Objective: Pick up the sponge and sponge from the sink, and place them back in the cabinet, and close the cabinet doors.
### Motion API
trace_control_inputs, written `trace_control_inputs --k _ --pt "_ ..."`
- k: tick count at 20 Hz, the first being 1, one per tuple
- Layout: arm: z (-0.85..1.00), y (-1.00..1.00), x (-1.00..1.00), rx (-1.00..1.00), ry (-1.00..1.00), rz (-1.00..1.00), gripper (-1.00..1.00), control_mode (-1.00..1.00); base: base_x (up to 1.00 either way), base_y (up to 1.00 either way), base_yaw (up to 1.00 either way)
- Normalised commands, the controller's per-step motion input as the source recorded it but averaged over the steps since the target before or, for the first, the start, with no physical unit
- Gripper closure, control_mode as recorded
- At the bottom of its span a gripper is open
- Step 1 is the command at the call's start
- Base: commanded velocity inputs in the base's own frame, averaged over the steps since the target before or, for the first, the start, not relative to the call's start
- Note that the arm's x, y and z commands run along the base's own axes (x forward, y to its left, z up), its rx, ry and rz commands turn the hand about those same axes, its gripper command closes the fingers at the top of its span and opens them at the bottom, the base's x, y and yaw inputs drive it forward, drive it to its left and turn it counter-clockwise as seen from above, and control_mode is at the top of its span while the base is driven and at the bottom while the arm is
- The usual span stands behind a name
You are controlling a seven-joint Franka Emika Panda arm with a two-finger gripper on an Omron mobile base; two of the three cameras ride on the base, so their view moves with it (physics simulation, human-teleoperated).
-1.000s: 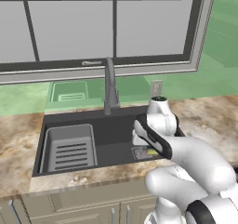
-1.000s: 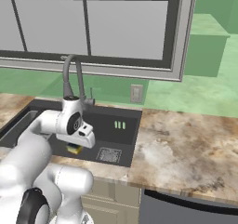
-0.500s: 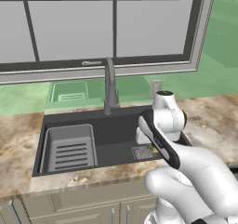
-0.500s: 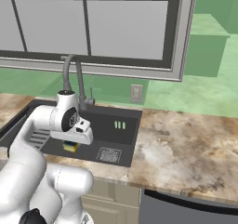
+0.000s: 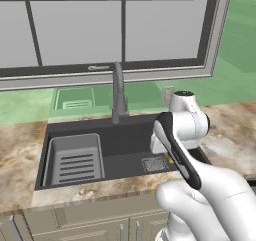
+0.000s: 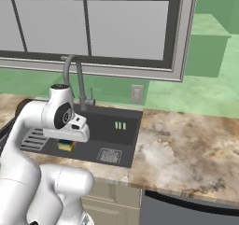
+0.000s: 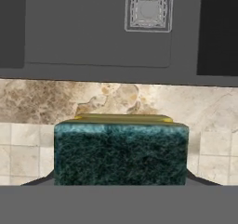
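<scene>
Pincer pinching the dark-topped sponge between its two tips. In the hand view the sponge sits squarely across the bottom centre, its dark green-black scrub face toward the camera and a thin strip of its yellow base showing along the far upper edge. Only the dark corners of the tips show, one at each lower flank of the sponge, touching it.

The sponge is off the basin floor. In the right base view it hangs just under the white hand as a small yellow block with a dark top, over the near part of the sink. In the left base view only a sliver of yellow shows, at the lower edge of the hand, beside the square drain.

Beyond the sponge, the hand view shows a band of mottled brown stone bench, then the black sink floor with the drain grate at upper centre-right.

Further out: grey slotted rack insert fills the left end of the basin. Grey gooseneck faucet stands behind the sink at its rear rim. Three short pale green bars show on the sink's rear inner wall, toward the right; too small to tell whether this is the second sponge. A wall outlet is on the green wall right of the faucet, below the large window.
</scene>
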Motion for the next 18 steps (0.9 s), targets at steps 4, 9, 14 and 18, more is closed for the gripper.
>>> trace_control_inputs --k 4,9,14,18 --pt "0.35 0.00 -0.45 0.00 0.00 0.04 1.00 -1.00 0.00 0.00 0.00" --pt "0.32 -0.04 -0.46 0.00 0.00 0.04 1.00 -1.00 0.00 0.00 0.00" --pt "0.44 -0.09 -0.52 0.00 0.00 0.03 1.00 -1.00 0.00 0.00 0.00" --pt "0.47 -0.09 -0.58 0.00 0.00 0.02 1.00 -1.00 0.00 0.00 0.00"
